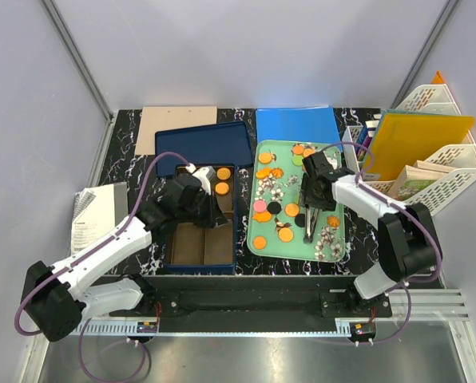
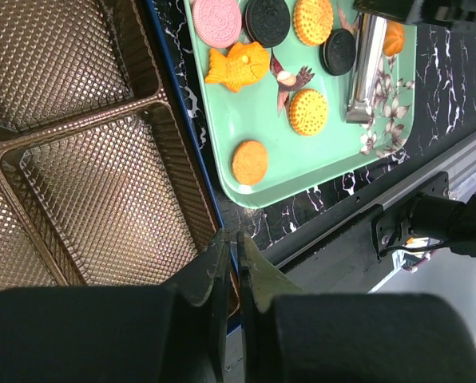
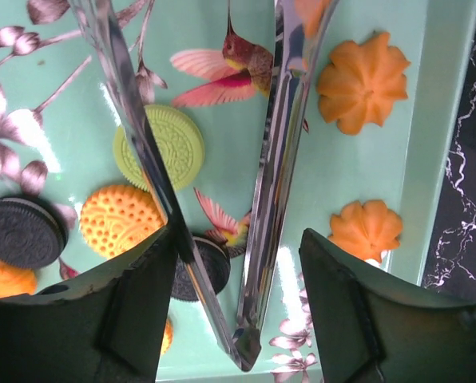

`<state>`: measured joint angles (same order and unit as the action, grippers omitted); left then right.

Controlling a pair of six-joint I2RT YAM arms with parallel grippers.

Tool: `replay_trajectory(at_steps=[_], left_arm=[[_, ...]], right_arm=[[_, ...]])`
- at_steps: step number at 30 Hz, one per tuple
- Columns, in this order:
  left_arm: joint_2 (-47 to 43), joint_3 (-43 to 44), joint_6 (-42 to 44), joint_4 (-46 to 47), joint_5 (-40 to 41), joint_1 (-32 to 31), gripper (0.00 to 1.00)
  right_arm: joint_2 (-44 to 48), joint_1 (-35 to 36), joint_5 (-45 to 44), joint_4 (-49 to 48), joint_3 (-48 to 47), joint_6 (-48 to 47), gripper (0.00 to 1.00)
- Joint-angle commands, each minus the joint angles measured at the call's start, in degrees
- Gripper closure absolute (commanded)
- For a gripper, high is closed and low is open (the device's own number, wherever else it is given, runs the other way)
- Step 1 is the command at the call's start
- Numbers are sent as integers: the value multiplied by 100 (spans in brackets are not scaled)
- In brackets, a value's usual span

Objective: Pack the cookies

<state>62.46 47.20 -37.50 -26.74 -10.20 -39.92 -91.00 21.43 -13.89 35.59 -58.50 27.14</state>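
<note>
Cookies (image 1: 291, 209) lie scattered on mint-green tray (image 1: 295, 249), right of desk (image 1: 122, 152) centre and reaching toward its near edge. Mostly orange, a few black, one pink (image 2: 216, 21), two green (image 3: 160, 148). Brown divided box (image 1: 192, 246) in a blue tin sits just left of tray, with a thin strip of desk between. Two orange cookies (image 1: 223, 173) are in the box's far-right compartment; other visible compartments are bare. Left tool (image 2: 232, 239) hangs over the middle of the box's right side, fingers nearly together with only a slit, nothing between them. Right tool (image 3: 236, 247) is over the tray, fingers spread wide, metal tongs (image 3: 274, 144) between them. One finger touches a tong arm, the other stands clear, so no grip.
</note>
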Motion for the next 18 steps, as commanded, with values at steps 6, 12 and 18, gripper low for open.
replay_trajectory(at_steps=[6, 12, 18], left_arm=[[-49, 96, 181, 64, 18, 2, 87], [-41, 61, 207, 64, 0, 2, 87], [-32, 0, 225, 64, -35, 11, 86]], right_arm=[[1251, 37, 307, -685, 752, 327, 25], [1717, 37, 554, -861, 1147, 468, 21], [1560, 37, 685, -1036, 1271, 468, 22]])
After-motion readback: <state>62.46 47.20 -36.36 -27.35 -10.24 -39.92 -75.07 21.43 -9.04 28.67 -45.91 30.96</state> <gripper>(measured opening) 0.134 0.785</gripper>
